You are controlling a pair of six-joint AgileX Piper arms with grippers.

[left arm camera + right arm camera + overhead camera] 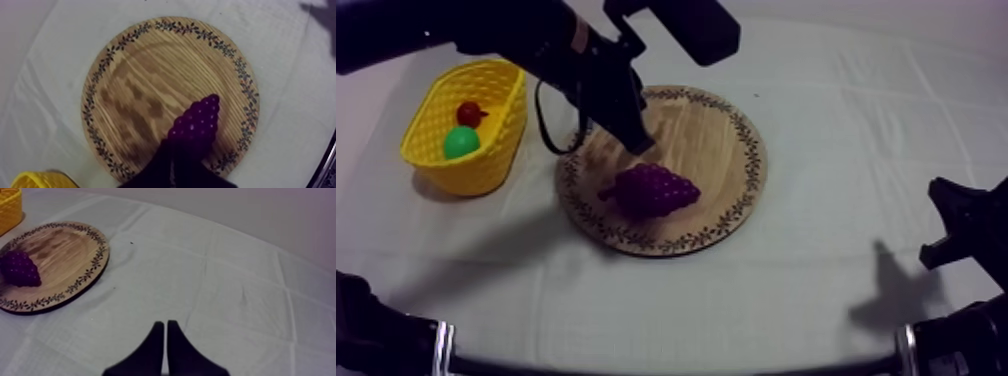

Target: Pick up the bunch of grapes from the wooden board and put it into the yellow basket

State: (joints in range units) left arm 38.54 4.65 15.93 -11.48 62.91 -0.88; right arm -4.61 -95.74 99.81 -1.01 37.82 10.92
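A purple bunch of grapes (654,190) lies on the near-left part of the round wooden board (716,130). My left gripper (640,143) hangs over the board just behind the grapes, apart from them. In the left wrist view its fingers (170,167) lie together as a dark wedge, shut on nothing, with the grapes (196,122) right beyond the tips on the board (140,80). The yellow basket (496,75) stands left of the board. My right gripper (958,225) rests low at the right; its fingers (156,343) are shut over bare cloth.
Inside the basket lie a small red fruit (469,112) and a green pear (461,143). From the right wrist view, the board (65,253), the grapes (20,268) and the basket's corner (10,208) sit far off across the cloth.
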